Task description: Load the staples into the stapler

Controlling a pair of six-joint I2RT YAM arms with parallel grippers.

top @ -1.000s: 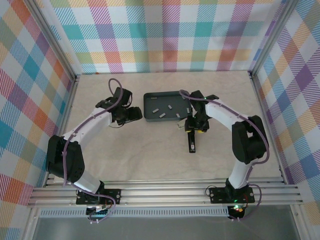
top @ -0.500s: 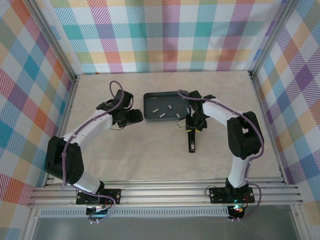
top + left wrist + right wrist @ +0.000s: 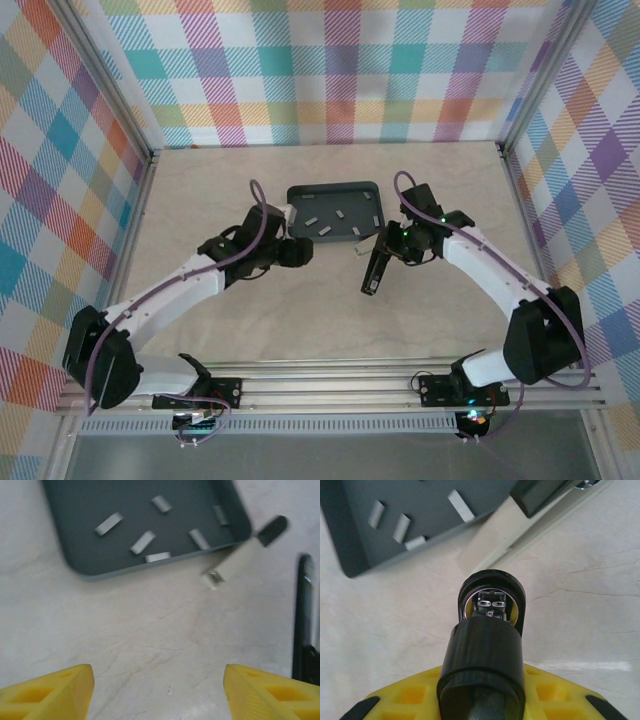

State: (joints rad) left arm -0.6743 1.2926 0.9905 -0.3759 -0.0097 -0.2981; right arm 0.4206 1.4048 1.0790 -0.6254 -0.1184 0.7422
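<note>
1. the staples are all lying loose in the dark grey tray toward the back middle of the table. they're little silver strips scattered at different angles.
2. the left gripper sits just off the tray's near-left corner. in its wrist view the yellow fingers are spread wide with nothing between them. the staples are ahead of it inside the tray, well apart from the fingertips.
3. the right gripper is just off the tray's near-right corner and is pinching the black stapler by one end. from overhead, the stapler slants away from the fingers toward the near side of the table.
4. in the right wrist view the stapler sticks straight out between the yellow pads, with shiny metal bits showing in its rounded far end. the staples are up and left of that end, in the tray, not touching the stapler.
5. a pale strip with a dark end lies just outside the tray's edge, between the tray and the stapler's far end. the left wrist view catches it too. can't tell exactly what it is.
</note>
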